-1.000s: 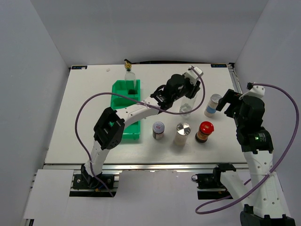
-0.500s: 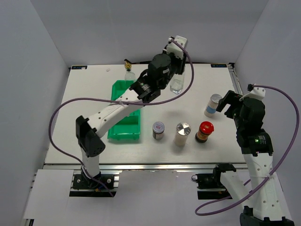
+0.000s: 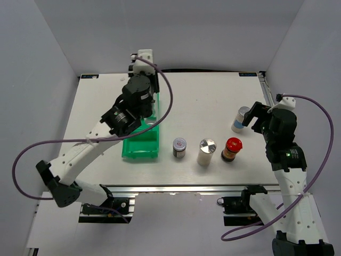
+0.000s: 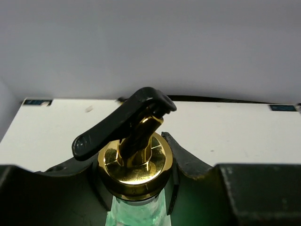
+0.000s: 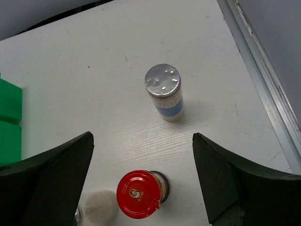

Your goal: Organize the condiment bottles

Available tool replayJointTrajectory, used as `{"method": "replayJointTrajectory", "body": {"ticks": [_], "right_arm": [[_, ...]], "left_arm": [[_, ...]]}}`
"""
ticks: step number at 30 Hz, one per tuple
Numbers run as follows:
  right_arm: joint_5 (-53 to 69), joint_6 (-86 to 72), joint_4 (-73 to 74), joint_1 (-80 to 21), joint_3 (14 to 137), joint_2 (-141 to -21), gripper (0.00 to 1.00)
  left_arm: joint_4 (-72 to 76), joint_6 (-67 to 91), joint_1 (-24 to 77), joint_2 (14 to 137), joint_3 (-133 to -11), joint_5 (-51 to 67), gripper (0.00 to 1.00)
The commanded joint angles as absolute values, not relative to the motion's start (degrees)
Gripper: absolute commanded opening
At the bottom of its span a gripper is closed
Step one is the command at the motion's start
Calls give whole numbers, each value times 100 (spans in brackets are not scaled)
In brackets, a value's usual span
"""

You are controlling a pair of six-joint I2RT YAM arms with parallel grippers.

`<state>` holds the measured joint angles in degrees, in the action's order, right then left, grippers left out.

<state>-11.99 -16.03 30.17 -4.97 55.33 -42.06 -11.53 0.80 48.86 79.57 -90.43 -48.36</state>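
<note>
White table (image 3: 213,101) with green plastic three-compartment bin (image 3: 141,145). Grasping tall clear glass bottle with gold-black spout (image 4: 123,123) at gold collar with clenched left gripper (image 4: 136,181), above bin. Seen plainly only from left wrist, hidden under arm from top. Hovering with released right gripper (image 5: 142,160) over blue-labelled white jar (image 5: 164,92) and red-lidded brown jar (image 5: 139,193), touching neither.

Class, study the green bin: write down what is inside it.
In the green bin, the near compartment is bare. The left arm covers the rest. The left gripper grips a gold-spouted glass bottle over green; whether it stands inside is hidden.

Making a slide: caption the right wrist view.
Open right gripper hovers above the blue-labelled jar and red-lidded jar on the white table.
</note>
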Motion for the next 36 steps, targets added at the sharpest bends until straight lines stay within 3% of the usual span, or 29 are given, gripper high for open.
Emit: {"method": "replayJointTrajectory", "body": {"ticks": [1, 7, 12, 36], "right_arm": [[-1116, -1521, 2777, -483, 5502, -4149, 89], [-1116, -1521, 2760, -483, 5502, -4192, 89], [-1204, -1529, 2725, -483, 5467, -4210, 90], [-1556, -1441, 2795, -483, 5546, -4315, 89]], "left_arm": [[-861, 501, 4431, 7191, -8500, -5282, 0], [-862, 1134, 3088, 6881, -7823, -4650, 0], [-721, 1117, 2497, 7251, -7980, -4054, 0], [975, 650, 1828, 9087, -8639, -3296, 0]]}}
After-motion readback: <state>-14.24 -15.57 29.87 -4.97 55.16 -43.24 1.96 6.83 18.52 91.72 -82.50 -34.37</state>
